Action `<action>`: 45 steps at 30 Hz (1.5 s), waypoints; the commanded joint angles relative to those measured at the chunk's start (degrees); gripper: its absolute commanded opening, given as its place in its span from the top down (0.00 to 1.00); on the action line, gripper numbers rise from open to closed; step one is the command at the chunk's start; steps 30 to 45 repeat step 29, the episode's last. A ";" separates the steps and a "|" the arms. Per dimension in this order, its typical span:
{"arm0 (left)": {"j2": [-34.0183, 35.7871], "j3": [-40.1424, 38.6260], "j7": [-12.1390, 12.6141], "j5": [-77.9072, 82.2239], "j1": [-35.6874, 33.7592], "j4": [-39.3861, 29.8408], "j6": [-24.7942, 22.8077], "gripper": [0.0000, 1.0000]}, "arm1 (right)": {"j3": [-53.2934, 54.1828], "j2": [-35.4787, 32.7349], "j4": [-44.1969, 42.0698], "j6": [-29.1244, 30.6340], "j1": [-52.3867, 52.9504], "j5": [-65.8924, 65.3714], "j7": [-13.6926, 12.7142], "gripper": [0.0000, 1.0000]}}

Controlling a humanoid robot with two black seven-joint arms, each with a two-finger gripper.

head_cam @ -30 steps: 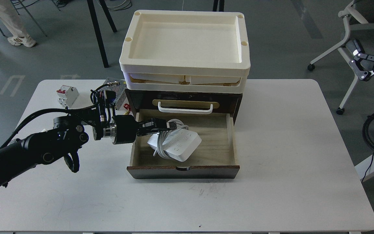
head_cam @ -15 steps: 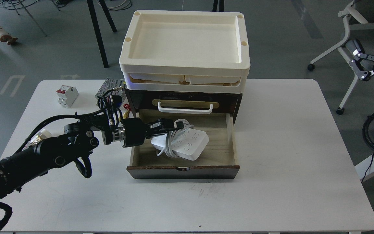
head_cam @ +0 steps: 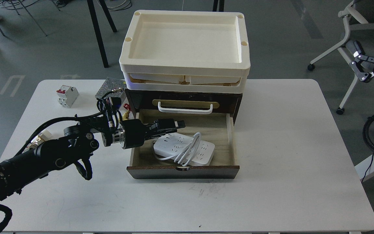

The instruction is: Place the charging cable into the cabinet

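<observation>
The charging cable (head_cam: 184,149), a flat white power strip with its white cord looped loosely over it, lies flat on the pale wood floor of the open drawer (head_cam: 230,136). The drawer belongs to the dark brown cabinet (head_cam: 235,101), which has a white bar handle (head_cam: 185,109) above the drawer. My left gripper (head_cam: 176,126) reaches in from the left over the drawer's back left part, just above the strip. Its fingers are apart and hold nothing. My right gripper (head_cam: 357,66) is off the table at the far right, open and empty.
Cream plastic trays (head_cam: 184,66) are stacked on the cabinet. A white-and-red circuit breaker (head_cam: 67,95) and a silver mesh power supply box (head_cam: 110,89) sit on the white table (head_cam: 287,162) left of the cabinet. An office chair (head_cam: 352,29) stands at the right.
The left gripper held the power strip above the drawer floor, then let it go. The strip now lies flat, its cord loosened, and the fingers no longer hold it.
</observation>
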 commanded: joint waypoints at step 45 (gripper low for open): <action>18.51 -19.79 0.00 -56.70 2.64 0.69 -3.93 0.07 | 7.46 3.34 1.49 0.00 -0.18 -0.09 0.00 0.00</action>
